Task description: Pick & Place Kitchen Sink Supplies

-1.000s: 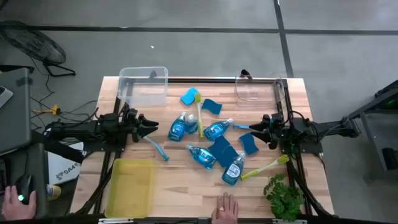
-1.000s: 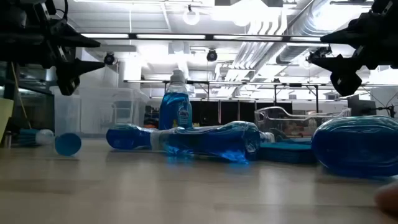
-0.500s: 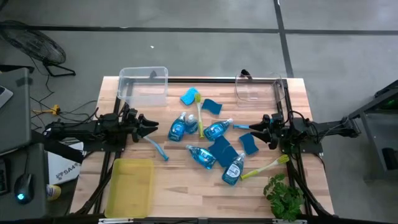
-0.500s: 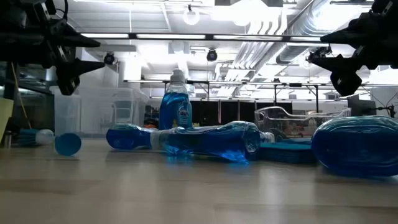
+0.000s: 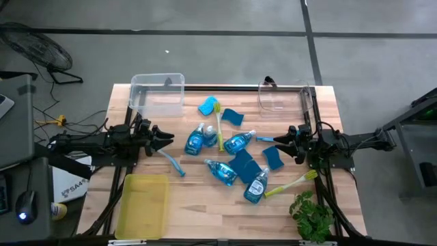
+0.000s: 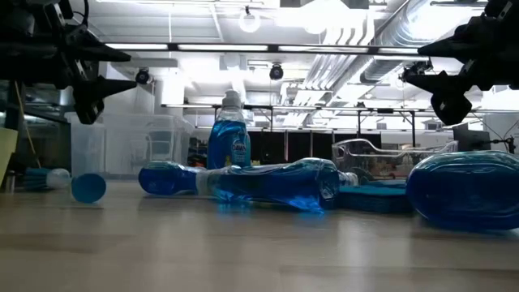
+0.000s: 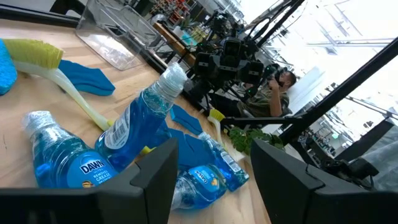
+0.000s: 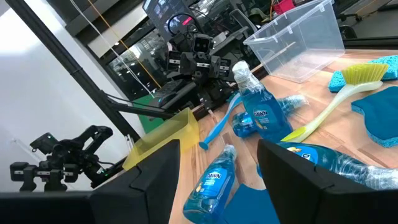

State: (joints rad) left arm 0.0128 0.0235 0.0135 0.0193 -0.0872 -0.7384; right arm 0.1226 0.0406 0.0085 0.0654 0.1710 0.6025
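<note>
Lying scattered mid-table, unsorted: soap bottles (image 5: 237,142), sponges (image 5: 273,157), brushes (image 5: 218,123); waiting empty at the far edge, two clear bins (image 5: 158,93); hovering left of the pile, left gripper (image 5: 164,138), fingers spread, empty; hovering right, right gripper (image 5: 278,140), likewise spread, nothing picked yet.

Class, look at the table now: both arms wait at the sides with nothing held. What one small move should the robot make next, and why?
Probably the left hand should ease toward the upright soap bottle and descend over it. Its fingers are open and empty, that bottle stands near it, and the clear bin sits on the same side. The right hand is also open and empty, by a blue sponge.
</note>
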